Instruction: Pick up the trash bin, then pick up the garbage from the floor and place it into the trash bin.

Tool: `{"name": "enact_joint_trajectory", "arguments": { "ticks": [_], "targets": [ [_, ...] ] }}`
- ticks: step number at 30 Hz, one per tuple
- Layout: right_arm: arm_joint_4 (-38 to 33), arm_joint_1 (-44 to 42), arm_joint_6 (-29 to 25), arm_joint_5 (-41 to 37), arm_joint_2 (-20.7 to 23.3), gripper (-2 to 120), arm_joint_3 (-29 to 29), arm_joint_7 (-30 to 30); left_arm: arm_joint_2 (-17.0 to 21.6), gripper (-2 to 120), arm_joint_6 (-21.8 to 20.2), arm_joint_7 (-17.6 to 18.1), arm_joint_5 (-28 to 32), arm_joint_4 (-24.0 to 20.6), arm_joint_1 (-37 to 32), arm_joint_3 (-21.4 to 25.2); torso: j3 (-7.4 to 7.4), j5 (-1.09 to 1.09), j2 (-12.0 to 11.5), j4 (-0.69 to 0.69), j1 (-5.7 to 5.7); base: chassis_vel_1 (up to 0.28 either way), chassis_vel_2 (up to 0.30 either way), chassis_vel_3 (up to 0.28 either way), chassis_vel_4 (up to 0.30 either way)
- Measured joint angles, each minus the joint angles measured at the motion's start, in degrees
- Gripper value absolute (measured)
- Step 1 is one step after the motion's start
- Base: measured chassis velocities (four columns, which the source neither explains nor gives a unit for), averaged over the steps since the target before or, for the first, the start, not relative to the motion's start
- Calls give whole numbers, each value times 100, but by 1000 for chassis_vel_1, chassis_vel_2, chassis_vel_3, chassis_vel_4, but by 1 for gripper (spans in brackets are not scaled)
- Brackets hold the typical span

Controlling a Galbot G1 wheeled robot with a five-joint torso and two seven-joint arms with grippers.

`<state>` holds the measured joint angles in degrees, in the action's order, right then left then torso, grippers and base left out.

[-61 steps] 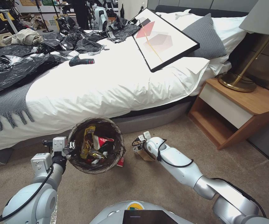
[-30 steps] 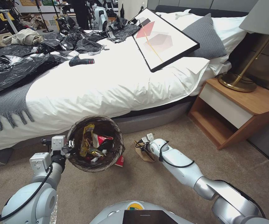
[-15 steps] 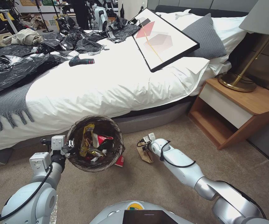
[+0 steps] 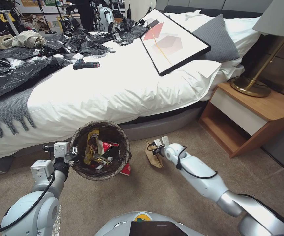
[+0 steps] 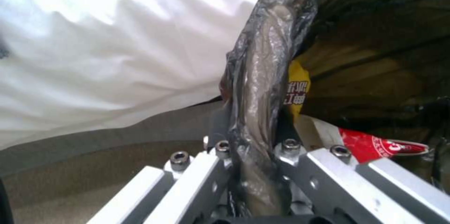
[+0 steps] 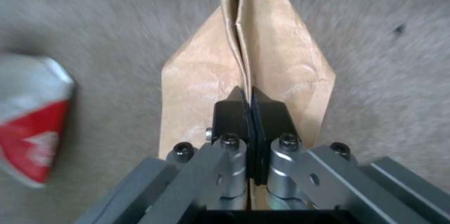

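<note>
Reaching forward and low from the right, the right gripper [image 6: 247,106] is clamped on the folded edge of the brown paper bag [image 4: 154,155], whose long axis runs near to far just above the floor [image 4: 155,193]. The trash bin [image 4: 100,149] is held by its rim in the closed left gripper [image 5: 253,167], left of the bag, mouth tilted toward the camera.

Red packet on carpet [image 4: 168,193] right of trash bin [image 4: 100,150].
</note>
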<state>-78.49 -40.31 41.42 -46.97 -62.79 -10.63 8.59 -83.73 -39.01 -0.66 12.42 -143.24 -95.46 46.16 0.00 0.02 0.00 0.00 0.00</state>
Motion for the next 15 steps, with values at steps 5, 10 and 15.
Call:
{"name": "enact_joint_trajectory", "arguments": {
  "ticks": [5, 10, 15],
  "targets": [
    [-1383, -235, 70, -772, 646, 0, 275, 437, 31, 0, -6, -10, 25, 0, 47, 48, 0, -1, 0, -1, 0, 0, 0, 0, 0],
    [-2203, -334, 79, -1134, 930, 0, 463, 565, 37, 0, -4, -10, 32, 0, 65, 58, 0, 0, 0, 1, 0, 0, 0, 0, 0],
    [-2959, -389, 79, -1638, 1162, 0, 815, 710, 35, 0, -3, -11, 37, 0, 108, 58, 0, -1, 0, 0, 0, 0, 0, 0, 0]
  ]
}}
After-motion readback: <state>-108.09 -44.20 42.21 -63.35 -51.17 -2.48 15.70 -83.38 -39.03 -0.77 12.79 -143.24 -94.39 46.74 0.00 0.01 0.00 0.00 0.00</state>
